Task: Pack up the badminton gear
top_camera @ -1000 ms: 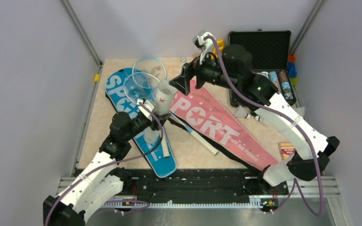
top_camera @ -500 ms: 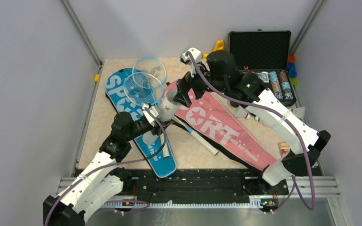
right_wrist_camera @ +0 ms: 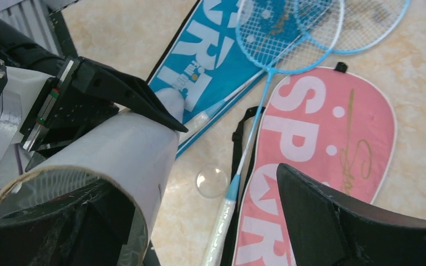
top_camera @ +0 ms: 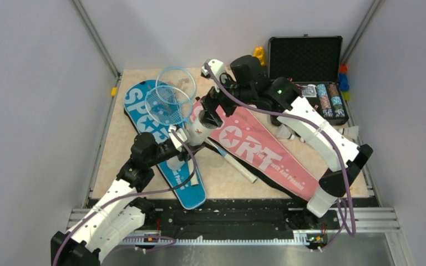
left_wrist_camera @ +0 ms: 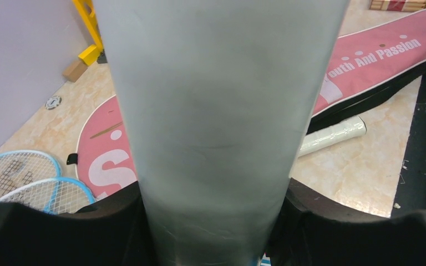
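Observation:
My left gripper [top_camera: 181, 141] is shut on the white tube [top_camera: 198, 127] and holds it tilted above the blue cover [top_camera: 142, 105]. The tube [left_wrist_camera: 216, 111] fills the left wrist view between the dark fingers [left_wrist_camera: 89, 227]. My right gripper [top_camera: 210, 110] is open at the tube's open mouth [right_wrist_camera: 116, 160]. One finger [right_wrist_camera: 61, 227] sits at the mouth and the other [right_wrist_camera: 333, 221] stands apart over the pink cover [right_wrist_camera: 321, 138]. Two light-blue rackets [top_camera: 170, 102] lie crossed between the covers. A white shuttlecock [top_camera: 282, 132] lies by the pink cover [top_camera: 255, 149].
An open black case of poker chips [top_camera: 310, 66] stands at the back right, with a yellow toy [top_camera: 260, 54] beside it. A clear round lid [right_wrist_camera: 212, 182] lies on the table next to a racket's white handle [top_camera: 236, 164].
My right arm has swung left and down, bringing its open gripper to the tube's mouth. My left gripper has tipped the tube towards it.

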Motion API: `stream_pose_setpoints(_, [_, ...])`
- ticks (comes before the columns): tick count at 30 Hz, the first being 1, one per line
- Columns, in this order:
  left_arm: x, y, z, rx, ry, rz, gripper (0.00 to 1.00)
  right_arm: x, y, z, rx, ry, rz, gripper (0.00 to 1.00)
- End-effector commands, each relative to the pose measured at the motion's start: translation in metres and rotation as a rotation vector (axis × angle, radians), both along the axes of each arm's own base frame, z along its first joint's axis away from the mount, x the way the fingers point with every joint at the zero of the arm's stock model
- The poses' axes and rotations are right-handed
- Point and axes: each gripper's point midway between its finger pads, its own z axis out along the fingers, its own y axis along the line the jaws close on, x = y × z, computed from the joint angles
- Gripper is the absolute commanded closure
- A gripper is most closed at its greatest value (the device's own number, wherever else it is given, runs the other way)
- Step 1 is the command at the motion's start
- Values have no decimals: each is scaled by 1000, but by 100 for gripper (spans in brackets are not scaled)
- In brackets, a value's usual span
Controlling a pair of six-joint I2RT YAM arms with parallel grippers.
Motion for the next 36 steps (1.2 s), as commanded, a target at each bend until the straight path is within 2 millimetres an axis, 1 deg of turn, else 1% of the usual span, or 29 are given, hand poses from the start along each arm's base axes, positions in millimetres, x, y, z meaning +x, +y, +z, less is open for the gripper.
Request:
stream_pose_setpoints(1, [6, 3, 20, -71, -33, 47, 71, 2, -32, 77, 123, -181, -131, 5])
stream_pose_setpoints(2, [7, 3, 19, -73, -28, 55, 72, 2, -40, 86, 140, -206, -159, 3])
stream_pose_setpoints(4, [9, 5, 19, -78, -26, 70, 72, 8, -60, 93, 167, -232, -251, 2])
stream_pose_setpoints(8, [12, 8, 19, -89, -29, 103, 72, 25, -105, 87, 231, -208, -446, 1])
stream_pose_setpoints(9, [14, 10, 18, -89, -28, 115, 72, 33, -120, 83, 237, -204, -528, 1])
stream_pose_setpoints(10, [15, 11, 19, -90, -29, 129, 72, 41, -136, 73, 234, -192, -618, 1])
stream_pose_setpoints(12, [16, 14, 20, -94, -33, 148, 72, 57, -171, 42, 185, -169, -835, 1])
stream_pose_setpoints(13, [16, 15, 21, -96, -35, 151, 72, 63, -187, 23, 147, -150, -945, 1])
stream_pose_setpoints(15, [14, 15, 22, -101, -39, 146, 72, 70, -215, -20, 62, -86, -1115, 1])
stream_pose_setpoints(17, [11, 14, 23, -105, -46, 136, 72, 72, -231, -61, -2, 2, -1226, 1])
stream_pose_setpoints(20, [8, 15, 25, -112, -59, 133, 72, 82, -248, -111, -75, 73, -1348, 3])
stream_pose_setpoints(25, [6, 18, 26, -115, -70, 140, 72, 106, -267, -165, -201, 99, -1488, 8])
stream_pose_setpoints(30, [6, 19, 26, -112, -68, 150, 72, 126, -286, -212, -329, 112, -1584, 12])
stream_pose_setpoints(32, [6, 20, 26, -112, -70, 150, 72, 130, -291, -228, -364, 128, -1603, 16])
stream_pose_setpoints(34, [7, 20, 25, -110, -67, 154, 72, 132, -296, -241, -388, 142, -1626, 22])
stream_pose_setpoints(36, [8, 20, 25, -109, -68, 158, 72, 131, -299, -254, -421, 163, -1634, 31])
